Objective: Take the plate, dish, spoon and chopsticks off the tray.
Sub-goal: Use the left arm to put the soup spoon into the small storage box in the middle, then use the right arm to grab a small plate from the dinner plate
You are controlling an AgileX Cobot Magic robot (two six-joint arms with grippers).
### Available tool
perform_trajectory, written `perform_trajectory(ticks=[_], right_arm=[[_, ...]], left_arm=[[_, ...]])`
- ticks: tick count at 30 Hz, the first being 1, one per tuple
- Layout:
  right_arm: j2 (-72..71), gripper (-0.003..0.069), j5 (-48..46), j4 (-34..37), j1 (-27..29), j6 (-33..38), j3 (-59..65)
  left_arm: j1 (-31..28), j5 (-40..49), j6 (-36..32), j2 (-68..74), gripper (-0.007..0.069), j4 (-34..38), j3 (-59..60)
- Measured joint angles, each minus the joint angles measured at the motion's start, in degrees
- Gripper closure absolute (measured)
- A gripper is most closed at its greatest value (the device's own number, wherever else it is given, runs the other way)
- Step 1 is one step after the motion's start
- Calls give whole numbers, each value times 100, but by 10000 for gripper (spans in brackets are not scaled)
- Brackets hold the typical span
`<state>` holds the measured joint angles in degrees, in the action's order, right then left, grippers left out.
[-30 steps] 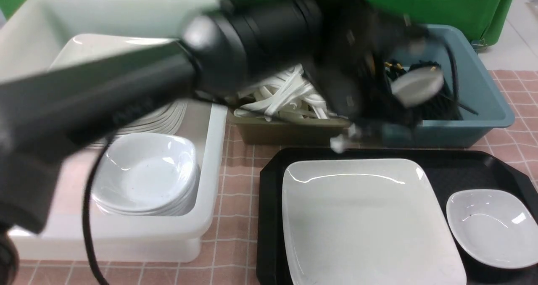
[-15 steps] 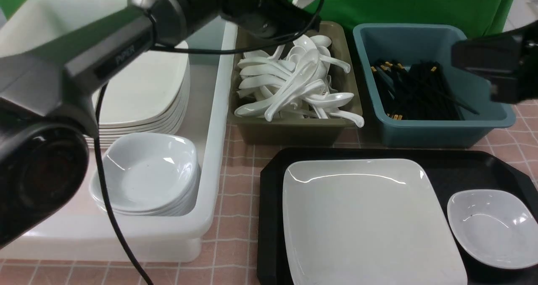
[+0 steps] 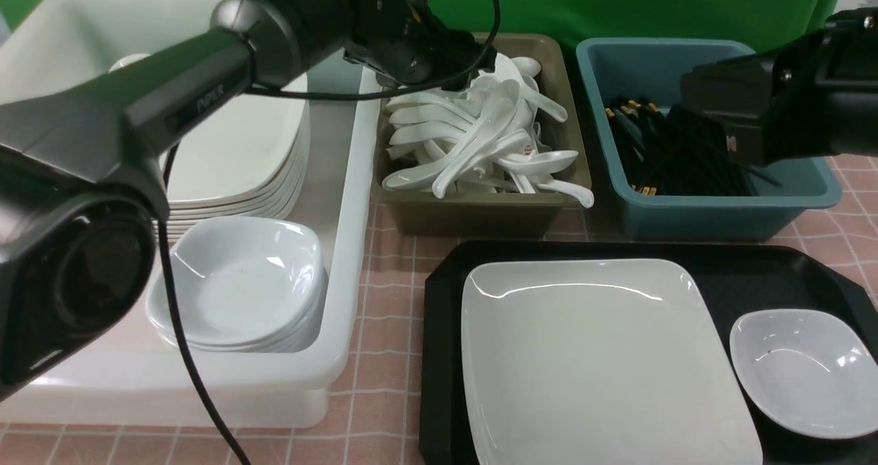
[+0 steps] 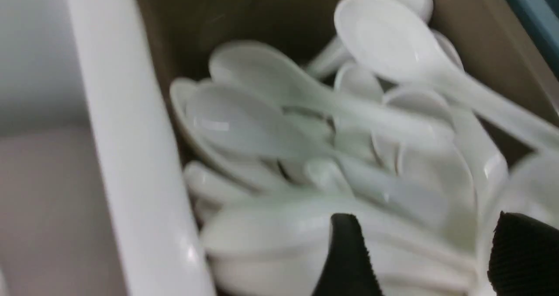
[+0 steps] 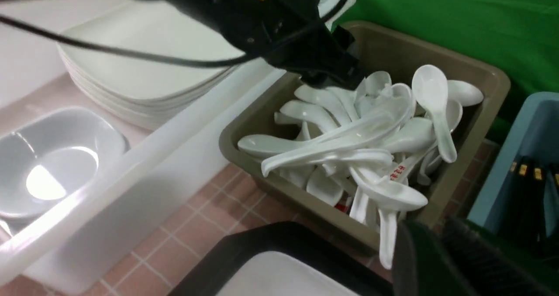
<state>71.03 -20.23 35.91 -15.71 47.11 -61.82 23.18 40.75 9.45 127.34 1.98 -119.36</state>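
Note:
The black tray (image 3: 754, 273) carries only the square white plate (image 3: 597, 362) and the small dish (image 3: 802, 372) to its right. My left gripper (image 4: 423, 226) hangs low over the olive bin's pile of white spoons (image 3: 480, 142). It is open, with nothing between its fingers (image 4: 345, 256). Which spoon came from the tray I cannot tell. My right arm (image 3: 775, 101) hovers over the blue bin, where black chopsticks (image 3: 672, 149) lie. The right gripper (image 5: 436, 235) shows as dark, blurred fingers close together; whether anything is in them is unclear.
The olive bin (image 3: 473, 215) and blue bin (image 3: 727, 215) stand just behind the tray. A deep white tub (image 3: 343, 245) on the left holds a stack of plates (image 3: 233, 149) and a stack of dishes (image 3: 240, 287). Pink checked cloth covers the table.
My left gripper has come down from above the olive bin to the spoon pile and opened; the spoon it held up is gone from it. The right arm has shifted left over the blue bin.

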Motion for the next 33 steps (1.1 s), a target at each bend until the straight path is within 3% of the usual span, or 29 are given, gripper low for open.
perform_trajectory(ticks=[2, 4, 5, 7, 10, 13, 16, 18, 23, 25, 33], right_arm=[[-7, 516, -130, -287, 0, -210, 0], [-23, 516, -403, -925, 0, -722, 0], [-23, 516, -434, -996, 0, -822, 0], [-25, 525, -953, -1983, 0, -1454, 0], [-25, 556, -1777, -3287, 0, -2277, 0], [-19, 582, -2464, -4285, 0, -2702, 39], [79, 545, -2655, -4653, 9, -2775, 268], [228, 479, -2666, -4685, 53, -2775, 463], [880, 195, -2545, -4872, 266, -2778, 1103], [1108, 143, -2396, -5010, 292, -2778, 1265], [1871, 108, -1647, -5111, 292, -2745, 1411]], left_arm=[[13, 612, -114, -251, 239, 67, -51], [105, 1567, -500, -565, 356, 198, -84], [118, 1567, -535, -596, 356, 210, -84], [351, 2376, -945, -908, 524, 242, -84], [717, 2762, -1180, -1157, 609, 242, -24], [1173, 2835, -1247, -1429, 629, 242, 249], [1739, 2860, -1464, -1769, 631, 242, 809], [2075, 2809, -1556, -1952, 631, 259, 1171], [2901, 2148, -1826, -2460, 631, 468, 2353], [3030, 1857, -1847, -2581, 629, 502, 2641], [3084, 1563, -1910, -2702, 628, 839, 3432]])
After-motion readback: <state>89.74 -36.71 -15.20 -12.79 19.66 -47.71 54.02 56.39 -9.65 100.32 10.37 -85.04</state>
